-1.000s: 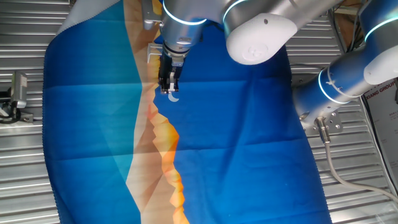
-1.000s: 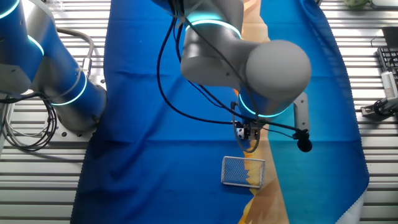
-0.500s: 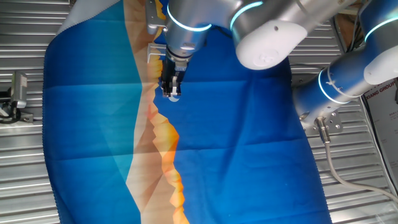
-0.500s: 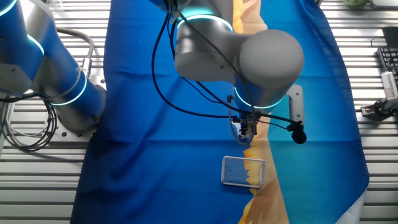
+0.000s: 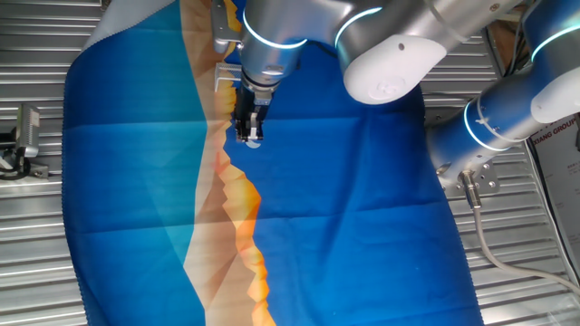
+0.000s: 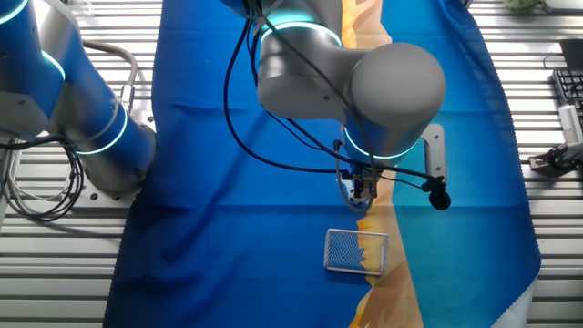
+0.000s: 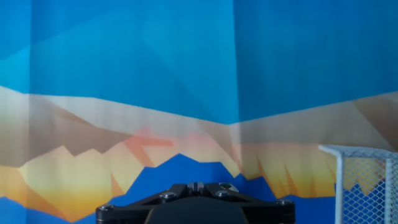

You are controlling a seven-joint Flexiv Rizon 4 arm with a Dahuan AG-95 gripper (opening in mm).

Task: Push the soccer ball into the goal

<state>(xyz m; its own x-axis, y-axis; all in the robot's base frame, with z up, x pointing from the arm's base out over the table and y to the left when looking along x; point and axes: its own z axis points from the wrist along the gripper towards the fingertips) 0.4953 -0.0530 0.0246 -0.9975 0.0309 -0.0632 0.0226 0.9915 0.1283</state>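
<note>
Start at the near edge of the cloth [image 6: 228, 228] as the other fixed view shows it. The goal [image 6: 357, 251] lies there, on the seam between the blue and the orange print. Just beyond it the gripper [image 6: 363, 193] hangs low over the cloth, fingers pointing down, close to the goal but apart from it. The fingers are pressed together; the hand view shows only the dark body of the tool.

The soccer ball cannot be picked out with certainty. A small white fleck [image 5: 255, 139] sits at the fingertips in one fixed view, but it could be the ball or a mark printed on the cloth.

Judging by its kind, expect the ball to be very light, hard and quick to roll, and the cloth's creases may turn it aside. Don't pinch it. Set a finger's side against the face away from the goal, low, and nudge gently.
</note>
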